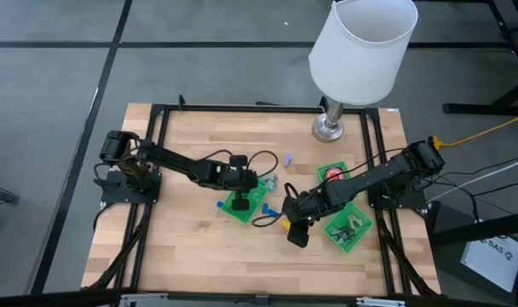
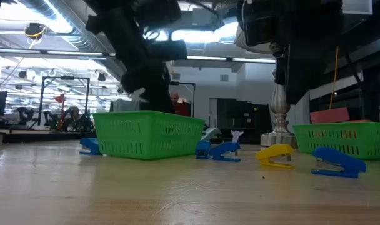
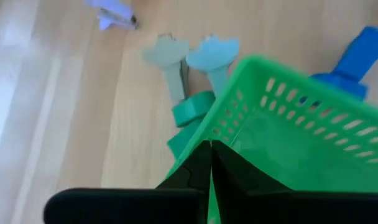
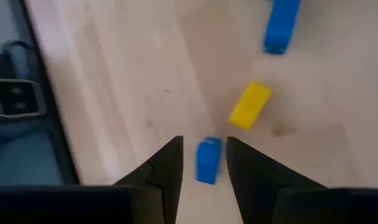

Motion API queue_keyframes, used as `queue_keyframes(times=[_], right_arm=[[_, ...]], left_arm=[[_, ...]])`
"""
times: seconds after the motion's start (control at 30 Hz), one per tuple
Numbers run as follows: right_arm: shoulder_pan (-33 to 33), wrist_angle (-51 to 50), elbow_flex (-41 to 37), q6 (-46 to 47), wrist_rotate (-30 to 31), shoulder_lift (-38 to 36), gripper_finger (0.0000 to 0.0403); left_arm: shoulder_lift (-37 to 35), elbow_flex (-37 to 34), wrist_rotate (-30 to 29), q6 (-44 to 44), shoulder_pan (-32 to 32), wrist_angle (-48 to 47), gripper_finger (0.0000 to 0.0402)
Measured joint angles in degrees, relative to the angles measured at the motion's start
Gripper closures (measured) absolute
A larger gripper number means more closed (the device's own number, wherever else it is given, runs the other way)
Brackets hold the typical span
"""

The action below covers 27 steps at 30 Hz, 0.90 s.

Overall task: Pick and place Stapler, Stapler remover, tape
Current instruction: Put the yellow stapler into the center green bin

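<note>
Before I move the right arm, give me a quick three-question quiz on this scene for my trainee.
1. True or false: the right gripper is shut on a yellow stapler.
2. How many green baskets are on the table in the high view? A) two B) three C) four
3. Fill in: the left gripper is at the rim of a green ____.

Key:
1. False. It is open, with a small blue stapler on the table below its fingers.
2. B
3. basket
</note>
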Motion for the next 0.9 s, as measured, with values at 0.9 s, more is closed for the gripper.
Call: queue_keyframes(times=[0.9], right_arm=[[-0.32, 2.04, -0.04, 11.63, 9.20, 6.78, 0.0219]], left_arm=[[-41.45, -11.95, 1.77, -4.60, -6.66, 4.87, 0.0343]])
